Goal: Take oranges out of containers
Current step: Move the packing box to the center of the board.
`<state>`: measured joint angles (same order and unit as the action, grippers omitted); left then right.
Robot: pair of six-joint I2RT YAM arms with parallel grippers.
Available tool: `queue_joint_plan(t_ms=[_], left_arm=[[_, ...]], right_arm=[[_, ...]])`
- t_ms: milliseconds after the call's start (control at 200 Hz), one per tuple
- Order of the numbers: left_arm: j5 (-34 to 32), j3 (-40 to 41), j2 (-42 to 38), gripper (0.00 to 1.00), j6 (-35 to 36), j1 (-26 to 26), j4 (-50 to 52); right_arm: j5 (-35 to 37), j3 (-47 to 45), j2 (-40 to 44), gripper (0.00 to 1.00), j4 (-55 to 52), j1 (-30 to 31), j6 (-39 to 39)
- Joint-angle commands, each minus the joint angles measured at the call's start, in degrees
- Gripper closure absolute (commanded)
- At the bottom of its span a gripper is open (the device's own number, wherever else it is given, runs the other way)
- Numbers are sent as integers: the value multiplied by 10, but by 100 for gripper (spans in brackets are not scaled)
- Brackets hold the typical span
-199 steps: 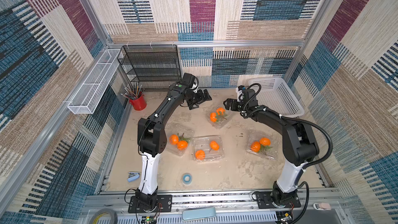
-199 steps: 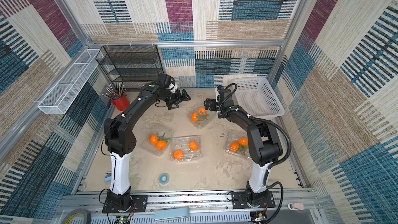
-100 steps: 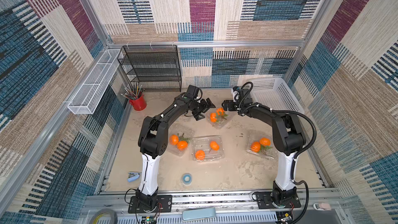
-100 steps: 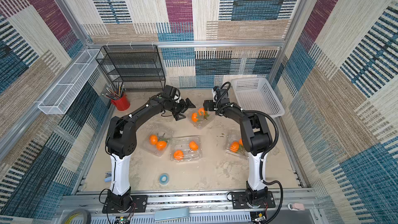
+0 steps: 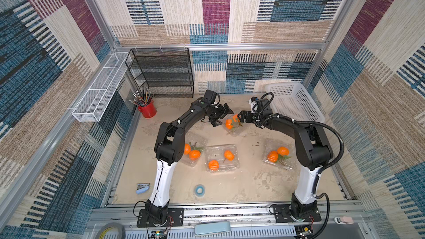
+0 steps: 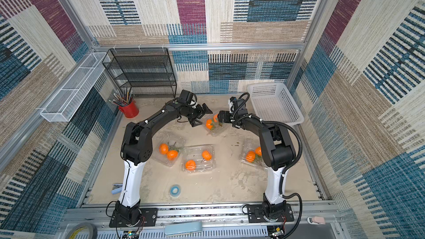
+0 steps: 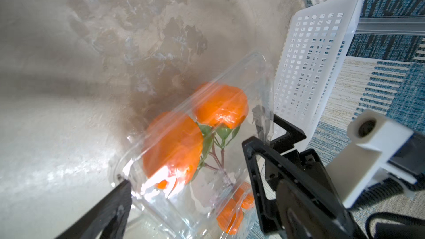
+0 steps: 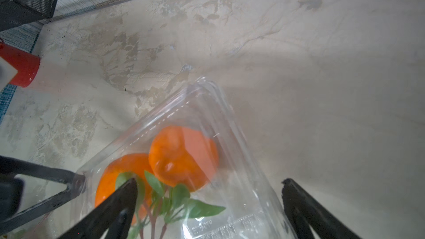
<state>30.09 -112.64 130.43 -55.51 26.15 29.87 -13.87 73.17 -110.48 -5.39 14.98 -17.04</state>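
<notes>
Rear clamshell box (image 5: 235, 131), toward the worktop's (image 5: 248, 180) rear edge, holds two leafy oranges (image 5: 229, 124); left hand (image 5: 222, 118) and right hand (image 5: 240, 117) flank it, both wide, empty. Three nearer boxes (image 5: 220, 150) hold two oranges each; the left arm (image 5: 170, 143) overlaps one.

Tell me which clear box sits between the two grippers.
The box farthest back: left gripper and right gripper flank it, both open. The other three lie in a row nearer the front.
</notes>
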Motion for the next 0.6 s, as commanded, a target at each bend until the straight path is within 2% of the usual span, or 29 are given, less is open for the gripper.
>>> queue_joint_plan(t_ms=[0,195,366,481,596], left_arm=[[9,-53,25,1,12,7,27],[-10,-175,75,1,48,12,93],[-22,-310,133,1,102,9,193],[-42,-312,124,1,146,5,235],[-78,-268,85,1,191,-1,262]], right_arm=[[-22,-13,22,2,14,0,-39],[-43,-44,52,2,12,-6,-83],[-63,-94,75,2,37,-6,-111],[-64,-108,82,2,33,-6,-114],[-63,-107,91,2,17,-6,-104]])
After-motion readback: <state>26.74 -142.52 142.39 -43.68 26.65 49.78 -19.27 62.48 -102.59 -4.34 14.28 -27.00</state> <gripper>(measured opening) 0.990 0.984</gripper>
